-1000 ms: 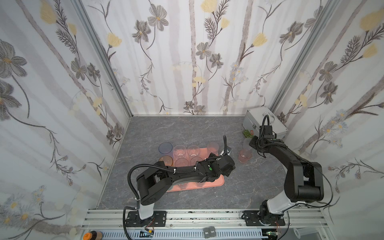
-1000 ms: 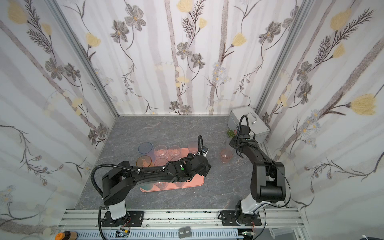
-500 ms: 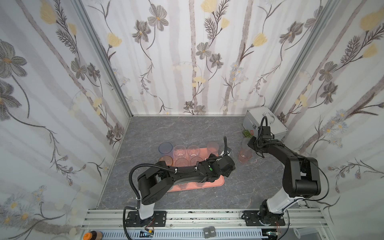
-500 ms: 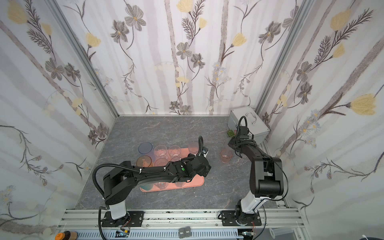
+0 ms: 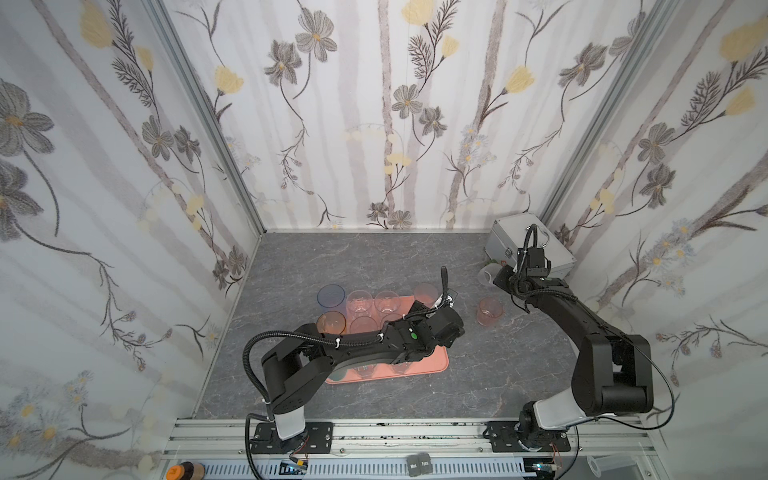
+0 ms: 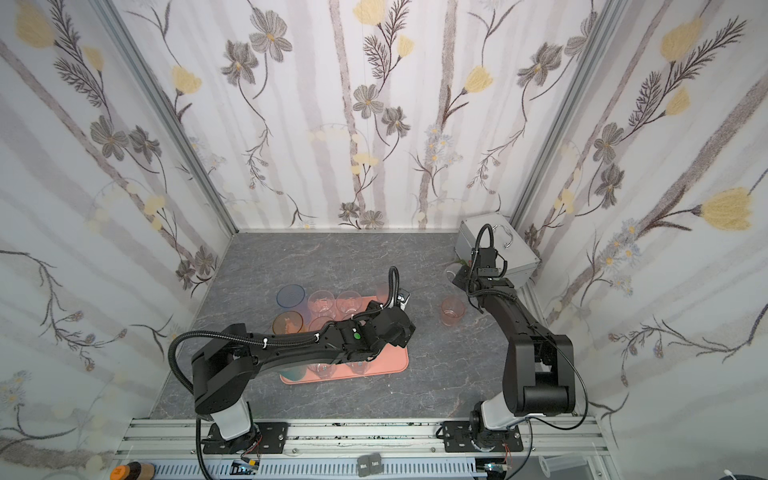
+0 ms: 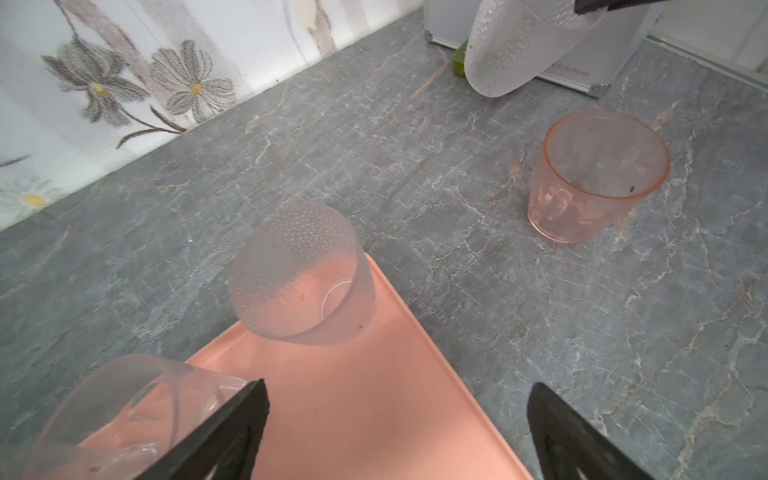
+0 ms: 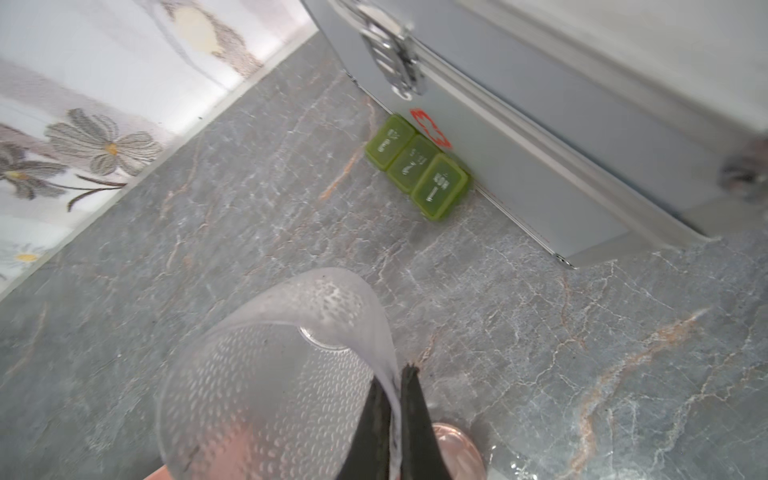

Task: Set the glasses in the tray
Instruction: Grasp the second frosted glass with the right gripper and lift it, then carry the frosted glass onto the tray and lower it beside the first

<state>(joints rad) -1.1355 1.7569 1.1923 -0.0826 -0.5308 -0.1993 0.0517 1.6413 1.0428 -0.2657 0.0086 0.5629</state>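
Note:
My right gripper point(image 8: 397, 386) is shut on the rim of a frosted dimpled glass point(image 8: 270, 395), one finger inside and one outside. That glass point(image 5: 487, 274) hangs tilted in front of the silver case, and the left wrist view shows it too point(image 7: 523, 45). An orange-pink glass point(image 5: 489, 311) stands alone on the table right of the tray point(image 5: 432, 363). My left gripper point(image 7: 397, 386) is open over the tray's bare right part point(image 7: 353, 395), holding nothing. Several glasses stand in the tray: blue point(image 5: 331, 296), amber point(image 5: 331, 322), clear point(image 5: 358, 301) and frosted point(image 7: 299, 274).
A silver case point(image 5: 528, 245) with a handle fills the back right corner. A small green three-part box point(image 8: 417, 166) lies against its front. Papered walls close in the grey table on three sides. My left arm point(image 5: 353, 345) lies across the tray.
My right gripper's jaws have closed on the frosted glass's rim, and the glass has tipped and come up slightly. The left arm has barely moved.

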